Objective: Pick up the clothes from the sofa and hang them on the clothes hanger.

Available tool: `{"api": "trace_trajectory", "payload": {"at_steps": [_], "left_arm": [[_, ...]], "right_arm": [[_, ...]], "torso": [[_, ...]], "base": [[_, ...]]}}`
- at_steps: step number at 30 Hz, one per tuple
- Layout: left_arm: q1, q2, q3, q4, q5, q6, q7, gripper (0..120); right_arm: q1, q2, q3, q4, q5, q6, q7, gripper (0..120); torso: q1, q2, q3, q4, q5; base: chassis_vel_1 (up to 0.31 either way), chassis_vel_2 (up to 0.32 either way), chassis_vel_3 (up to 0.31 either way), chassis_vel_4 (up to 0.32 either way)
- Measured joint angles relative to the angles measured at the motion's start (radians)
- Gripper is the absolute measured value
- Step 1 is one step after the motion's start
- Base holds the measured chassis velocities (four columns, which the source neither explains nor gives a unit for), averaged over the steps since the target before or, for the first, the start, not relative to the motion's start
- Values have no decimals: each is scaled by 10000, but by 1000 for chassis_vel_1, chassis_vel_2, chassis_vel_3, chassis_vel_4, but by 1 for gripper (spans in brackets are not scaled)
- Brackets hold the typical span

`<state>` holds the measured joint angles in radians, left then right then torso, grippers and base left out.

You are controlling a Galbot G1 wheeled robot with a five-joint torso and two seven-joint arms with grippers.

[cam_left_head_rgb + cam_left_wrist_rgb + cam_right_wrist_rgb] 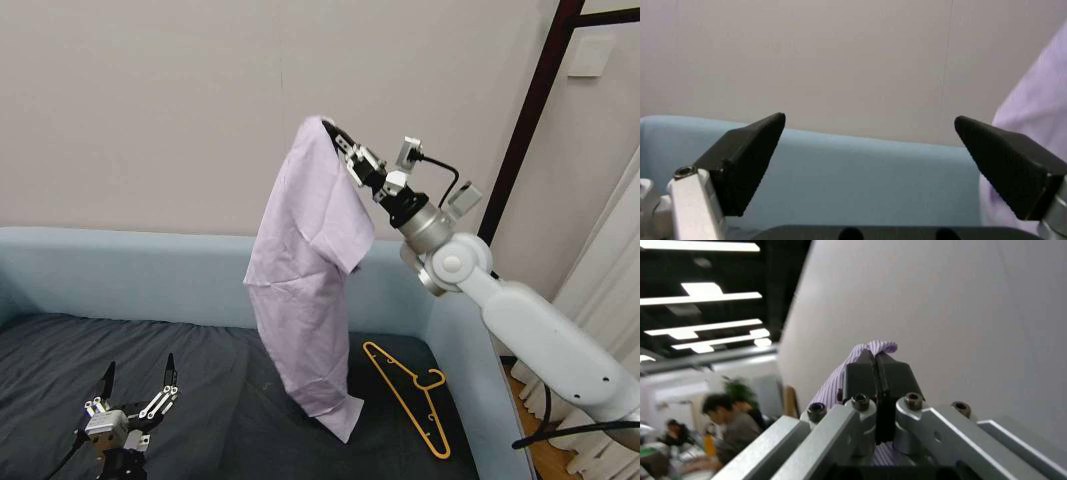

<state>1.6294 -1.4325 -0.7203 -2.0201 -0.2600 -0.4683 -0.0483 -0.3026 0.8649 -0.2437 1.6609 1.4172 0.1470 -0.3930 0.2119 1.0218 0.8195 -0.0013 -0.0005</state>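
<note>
The lilac T-shirt (305,290) is hanging full length in the middle of the head view. Its hem is reaching down in front of the dark seat cushion (200,410) of the pale blue sofa (120,275); whether it is touching cannot be told. The right gripper (340,148) is pinching the T-shirt at top centre, jaws clamped together on a small fold of cloth. The yellow clothes hanger (410,395) is lying flat on the cushion at lower right, near the hem. The left gripper (139,368) is hovering at lower left above the cushion, its jaws wide apart.

The pinch is catching little fabric, so the lift probably calls for slow, swing-free motion. The T-shirt is hanging bunched, so the neck opening likely needs finding before the clothes hanger can enter. The hem is also best kept clear of the hook.

No brand, label or writing is showing legibly anywhere.
</note>
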Motion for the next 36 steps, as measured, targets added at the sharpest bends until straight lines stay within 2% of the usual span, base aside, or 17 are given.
{"api": "trace_trajectory", "payload": {"at_steps": [2, 3, 5, 8, 9, 11, 13, 15, 18, 20, 22, 24, 25, 29, 30, 32, 36], "left_arm": [[-64, 22, 57, 78, 1, -6, -3, 100], [-64, 22, 57, 78, 1, -6, -3, 100], [-135, 33, 152, 162, 21, -8, 1, 100], [-216, 53, 343, 305, 73, -9, 3, 100], [-216, 53, 343, 305, 73, -9, 3, 100], [-253, 106, 457, 380, 102, -9, 6, 100], [-287, 178, 517, 435, 110, -10, 7, 100], [-302, 205, 529, 455, 110, -10, 6, 100], [-336, 278, 567, 484, 87, -10, 6, 100], [-337, 295, 580, 488, 80, -10, 5, 100], [-335, 318, 635, 487, 75, -25, 6, 100], [-327, 323, 655, 483, 74, -30, 6, 100], [-308, 327, 684, 465, 74, -38, 5, 100], [-216, 335, 730, 373, 81, -81, 5, 100], [-216, 335, 730, 373, 81, -81, 5, 100], [-159, 325, 733, 336, 89, -135, 5, 100], [-71, 278, 726, 303, 129, -199, 5, 100]], "right_arm": [[-1486, -385, 240, -225, -1156, -97, -15, 0], [-1486, -385, 240, -225, -1156, -97, -15, 0], [-2795, -530, 506, -559, -2390, -170, 96, 0], [-4327, -451, 818, -1097, -3862, -237, 585, 0], [-4327, -451, 818, -1097, -3862, -237, 585, 0], [-5210, -301, 1019, -1289, -4780, -477, 1051, 0], [-6007, -168, 1328, -1260, -5678, -1006, 1719, 0], [-6272, -134, 1441, -1179, -5951, -1300, 2047, 0], [-7112, -163, 2027, -559, -6602, -2783, 3567, 15], [-7356, -243, 2195, -312, -6617, -3212, 4068, 18], [-7922, -528, 2657, 397, -6290, -4107, 4958, 30], [-8081, -612, 2795, 598, -6180, -4340, 5143, 31], [-8433, -819, 3034, 1142, -5833, -4940, 5615, 38], [-9220, -1334, 3384, 2970, -4439, -6188, 7911, 54], [-9220, -1334, 3384, 2970, -4439, -6188, 7911, 54], [-9241, -1403, 3419, 3768, -3634, -6207, 8953, 65], [-8621, -1293, 3323, 4143, -2859, -4873, 8890, 78]], "torso": [[-1, -1, 1, -6, 6], [-1, -1, 1, -6, 6], [-1, -1, 0, -8, 7], [-2, 0, 0, 1, 1], [-2, 0, 0, 1, 1], [-2, 0, 0, 1, 4], [-2, 0, -1, 2, 1], [-2, 0, 0, 1, 0], [-2, 1, -1, 4, -1], [-2, 1, 0, 2, -1], [-3, 1, -1, 1, -1], [-2, 1, -1, 1, -1], [-2, 1, -1, 0, -3], [-3, 1, -1, -1, -3], [-3, 1, -1, -1, -3], [-3, 2, -1, -2, -3], [-3, 1, 0, 4, -3]], "base": [[0, 0, 0, 0], [0, 0, 0, 0], [0, 0, 0, 0], [0, 0, 0, 0], [0, 0, 0, 0], [0, 0, 0, 0], [0, 0, 0, 0], [0, 0, 0, 0], [0, 0, 0, 0], [0, 0, 0, 0], [0, 0, 0, 0], [0, 0, 0, 0], [0, 0, 0, 0], [0, 0, 0, 0], [0, 0, 0, 0], [0, 0, 0, 0], [0, 0, 0, 0]]}}
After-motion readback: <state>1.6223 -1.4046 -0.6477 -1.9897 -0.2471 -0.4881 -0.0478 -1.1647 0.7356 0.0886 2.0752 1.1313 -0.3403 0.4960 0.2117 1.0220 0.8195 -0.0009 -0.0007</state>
